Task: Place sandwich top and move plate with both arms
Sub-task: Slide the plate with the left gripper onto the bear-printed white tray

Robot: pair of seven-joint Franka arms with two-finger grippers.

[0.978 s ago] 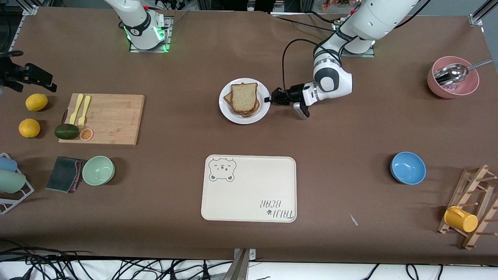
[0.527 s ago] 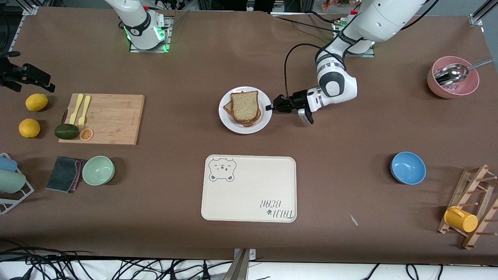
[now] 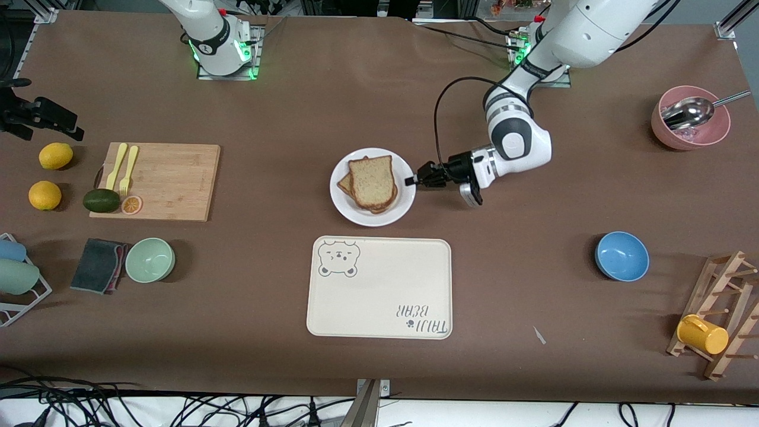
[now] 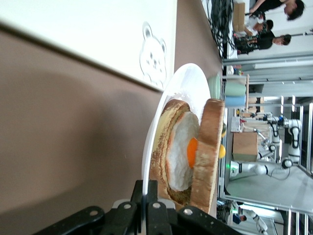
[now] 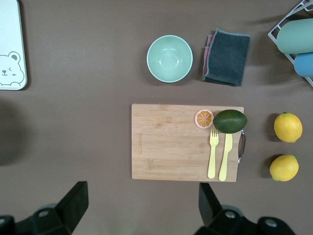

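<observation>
Since a second ago the plate (image 3: 372,218) has been carried higher and nearer the front camera, toward the bear-print tray (image 3: 379,287), and my left gripper (image 3: 410,181) has travelled with it. My left fingers (image 4: 156,215) are pinched tight on the plate's rim, at the edge facing the left arm's end of the table, so I have the plate in my hold. On the plate sits the sandwich: the sandwich top (image 3: 372,180) lies over a lower slice (image 4: 164,147), and my left wrist view shows a fried egg (image 4: 183,155) between the two. The plate is close to the tray, which lies nearer the camera than it.

My right gripper (image 5: 142,205) hangs high with its fingers spread wide and nothing between them, waiting over the right arm's end of the table. Below it is the cutting board (image 5: 186,142) with a yellow fork and knife (image 5: 218,155), an avocado (image 5: 230,121) and an orange slice (image 5: 204,118). Beside the board lie two lemons (image 5: 287,127); a green bowl (image 5: 169,58) and a dark cloth (image 5: 226,57) sit nearer the camera
</observation>
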